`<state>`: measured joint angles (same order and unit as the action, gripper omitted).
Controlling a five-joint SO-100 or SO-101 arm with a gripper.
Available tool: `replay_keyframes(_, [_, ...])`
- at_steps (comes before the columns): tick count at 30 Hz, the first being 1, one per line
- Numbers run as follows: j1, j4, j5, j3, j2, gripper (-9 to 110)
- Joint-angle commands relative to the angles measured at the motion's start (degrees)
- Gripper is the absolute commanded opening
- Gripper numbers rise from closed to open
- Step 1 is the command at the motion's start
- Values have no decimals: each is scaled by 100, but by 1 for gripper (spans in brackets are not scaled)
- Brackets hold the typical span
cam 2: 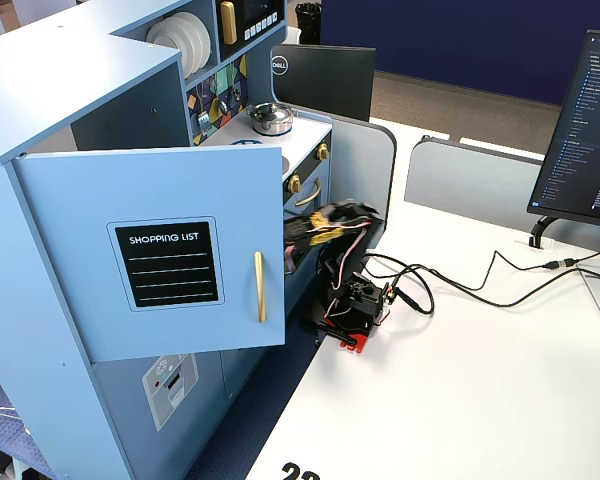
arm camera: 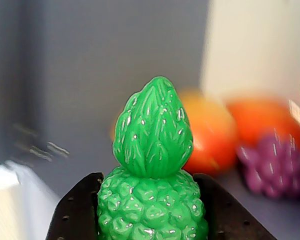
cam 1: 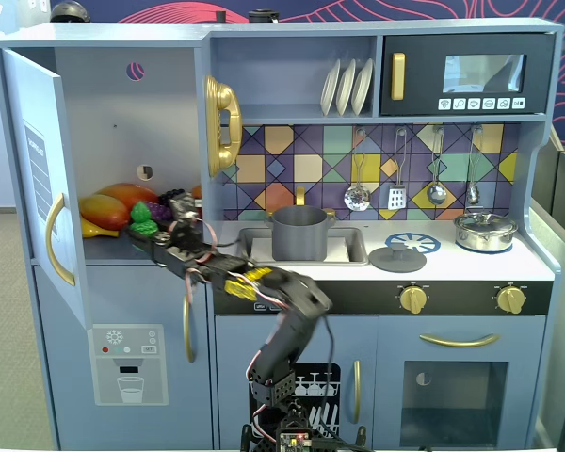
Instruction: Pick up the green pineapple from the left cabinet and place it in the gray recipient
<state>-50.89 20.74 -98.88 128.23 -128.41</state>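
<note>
The green pineapple (arm camera: 152, 165) fills the wrist view, its bumpy body clamped between my two black fingers (arm camera: 72, 215), crown pointing away. My gripper (arm camera: 150, 200) is shut on it. In a fixed view the gripper (cam 1: 145, 224) reaches into the open left cabinet (cam 1: 122, 113) at shelf level, with the pineapple (cam 1: 139, 213) just left of the purple grapes (cam 1: 162, 213). The gray recipient (cam 1: 298, 233) stands in the sink to the right, apart from the arm. In the other fixed view the open cabinet door (cam 2: 160, 250) hides the gripper and the fruit.
Orange and yellow toy fruits (cam 1: 113, 205) lie on the cabinet shelf behind the gripper. The open door (cam 1: 40, 179) stands at the left. A gray lid (cam 1: 396, 256), a silver lidded pot (cam 1: 485, 229) and hanging utensils (cam 1: 395, 193) are on the right. The microwave (cam 1: 466, 73) is above.
</note>
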Motion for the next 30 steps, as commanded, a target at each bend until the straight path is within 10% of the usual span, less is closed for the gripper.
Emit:
replay_keyframes(1, [0,-554,-141,826,-2364,0])
replay_keyframes(13, [2953,-1503,571,870,-4535,0])
replay_keyframes(30, [4834,-2997,510,-1749,-791,0])
